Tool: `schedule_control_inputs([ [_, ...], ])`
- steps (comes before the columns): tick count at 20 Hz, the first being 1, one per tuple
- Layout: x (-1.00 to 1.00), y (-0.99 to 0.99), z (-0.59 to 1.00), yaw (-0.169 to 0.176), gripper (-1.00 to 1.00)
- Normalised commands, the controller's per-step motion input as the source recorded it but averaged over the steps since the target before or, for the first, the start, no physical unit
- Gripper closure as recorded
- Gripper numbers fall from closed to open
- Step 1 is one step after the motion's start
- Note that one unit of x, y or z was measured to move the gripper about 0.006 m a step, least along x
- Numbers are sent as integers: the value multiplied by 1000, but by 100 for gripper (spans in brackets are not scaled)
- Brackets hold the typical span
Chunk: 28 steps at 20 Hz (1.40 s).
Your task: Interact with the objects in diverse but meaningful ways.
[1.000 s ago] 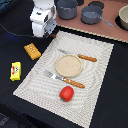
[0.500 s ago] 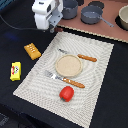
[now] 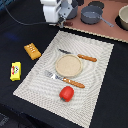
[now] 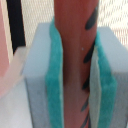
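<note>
In the wrist view a reddish-brown sausage (image 4: 75, 60) with dark grill marks stands between the teal pads (image 4: 54, 80), and my gripper (image 4: 75, 100) is shut on it. In the exterior view the white gripper (image 3: 63, 20) hangs above the far edge of the striped placemat (image 3: 100, 75), with a bit of the sausage (image 3: 67, 23) showing under it. A red tomato (image 3: 66, 93) lies on the mat's near part. The orange dotted bread block (image 3: 32, 50) and the yellow packet (image 3: 15, 71) lie on the dark table at the exterior view's left.
A round tan plate (image 3: 68, 65) sits mid-mat, with a wooden-handled knife (image 3: 82, 57) behind it and a fork (image 3: 67, 80) in front. Two grey pots (image 3: 92, 14) (image 3: 123, 17) stand on the brown surface at the back right.
My gripper has moved toward the exterior view's right and farther back, away from the bread block, and has closed on the sausage. The other objects have not moved.
</note>
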Motion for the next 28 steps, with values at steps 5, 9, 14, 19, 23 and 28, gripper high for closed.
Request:
schedule_control_inputs([
  [5,1000,24,0,-1,100],
  [9,1000,40,0,0,100],
  [14,1000,52,23,-5,100],
  [19,887,118,33,-28,100],
  [23,355,51,83,0,-100],
  [28,313,54,294,-25,-100],
])
